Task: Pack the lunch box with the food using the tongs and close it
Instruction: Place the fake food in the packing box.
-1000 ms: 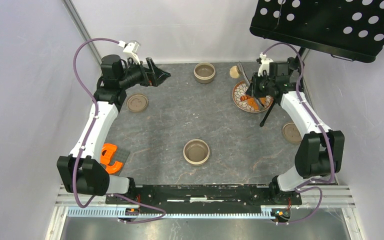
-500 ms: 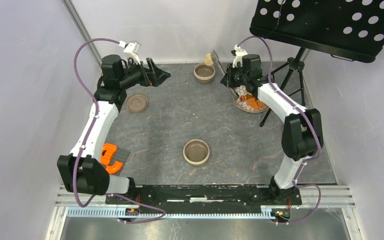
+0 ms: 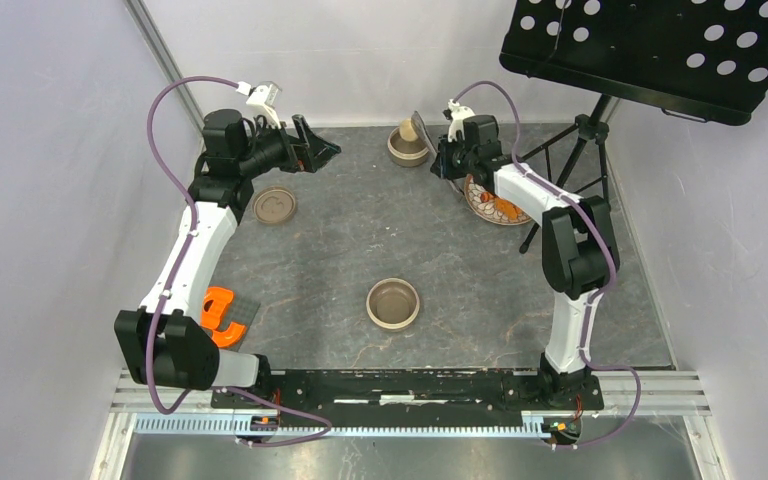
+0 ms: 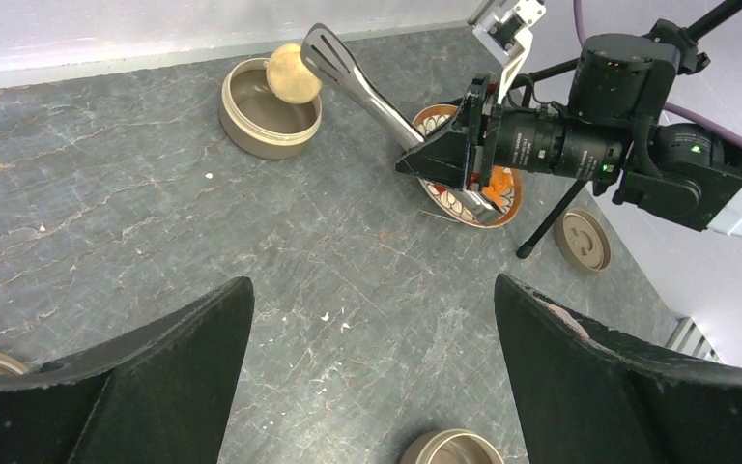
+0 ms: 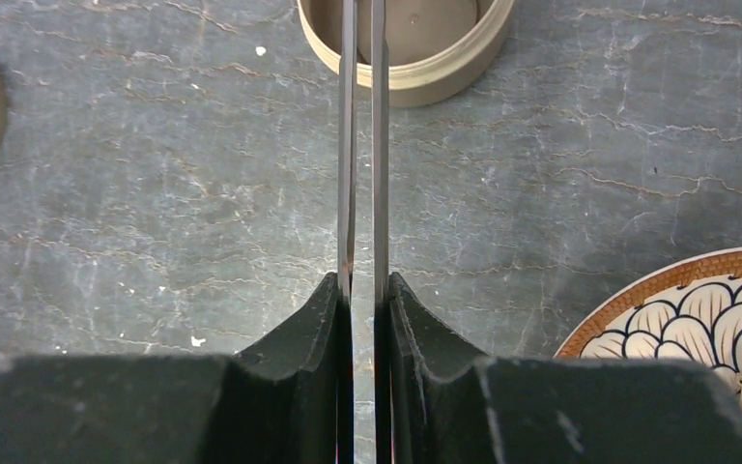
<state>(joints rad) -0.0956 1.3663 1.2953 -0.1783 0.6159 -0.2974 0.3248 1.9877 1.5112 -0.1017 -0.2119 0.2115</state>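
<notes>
Right gripper [image 5: 362,290] is clamped on the tongs [image 4: 367,89] toward their joined end, squeezing the two arms nearly together. The tongs stick out ahead of it, angled up and toward the back of the bench [image 3: 340,250], and the flat tips pinch a pale bun [image 4: 293,73]. So the bun sits at the far end of the tongs, well ahead of the gripper, hanging over the open round box [image 4: 251,121] by the back edge. Can't tell if it touches the rim. The plate [image 5: 696,314] is close by the gripper, with orange chunks [image 4: 500,184] on it. Left gripper [image 3: 318,148] is spread wide, holding nothing, hovering off to the left of that box. A second open box [image 3: 393,303] sits nearer the front, and a lid [image 3: 274,205] lies on the bench by the left arm.
</notes>
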